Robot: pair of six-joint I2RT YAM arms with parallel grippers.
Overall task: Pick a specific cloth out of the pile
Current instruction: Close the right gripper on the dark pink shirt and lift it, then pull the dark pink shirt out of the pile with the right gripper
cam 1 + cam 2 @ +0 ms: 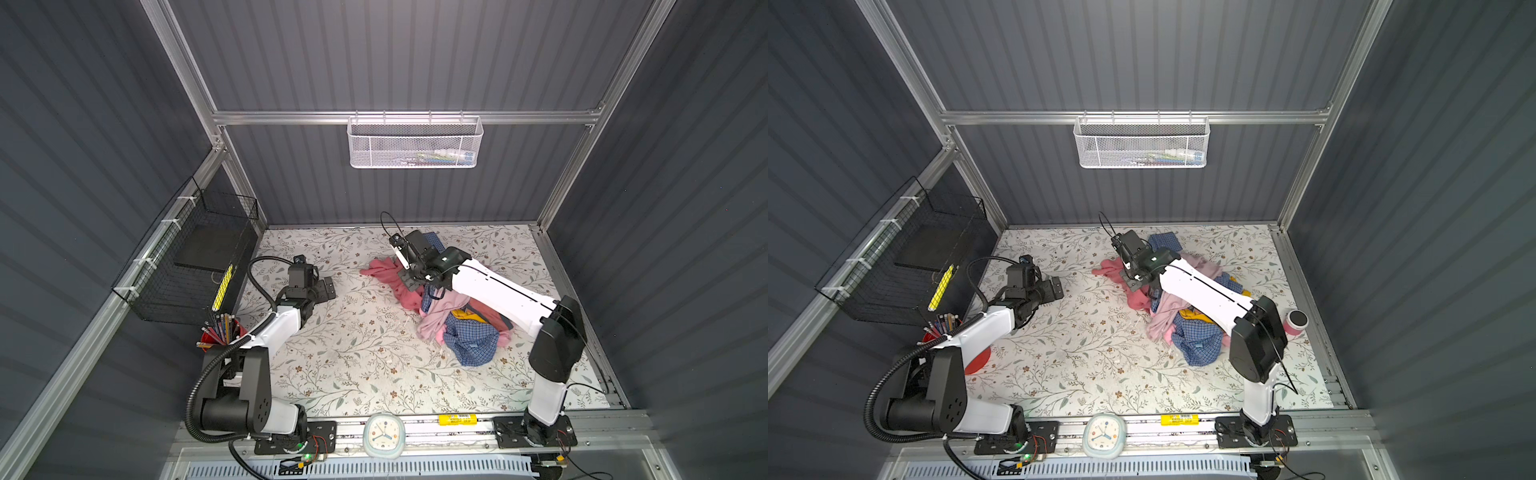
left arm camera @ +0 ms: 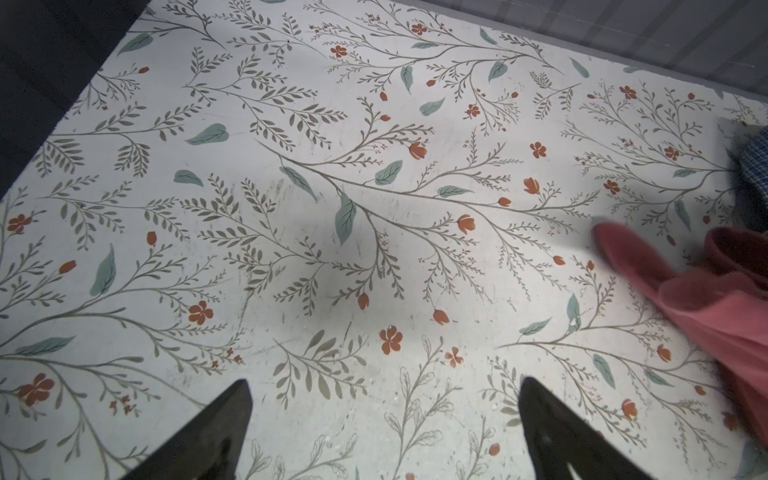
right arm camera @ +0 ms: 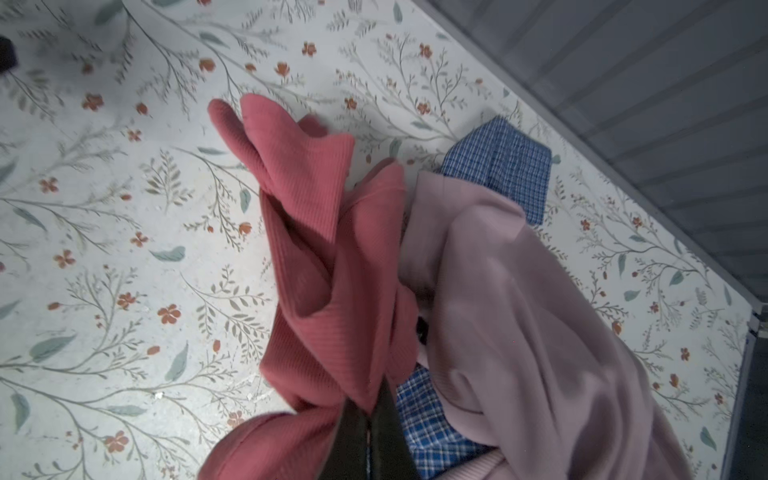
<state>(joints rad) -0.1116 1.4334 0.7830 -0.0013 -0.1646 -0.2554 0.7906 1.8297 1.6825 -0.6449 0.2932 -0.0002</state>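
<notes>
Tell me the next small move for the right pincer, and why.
Probably lift and draw the cloth away from the pile: the right pincer is shut on its fold, yet the cloth lies against the pale pink garment.

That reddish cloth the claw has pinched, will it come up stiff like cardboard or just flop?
Probably flop: the cloth lies in soft folds and bunches where the shut right gripper pinches it. It looks light, a thin ribbed knit. It may drag on the pale pink garment, which lies against it, so neighbours might shift.
</notes>
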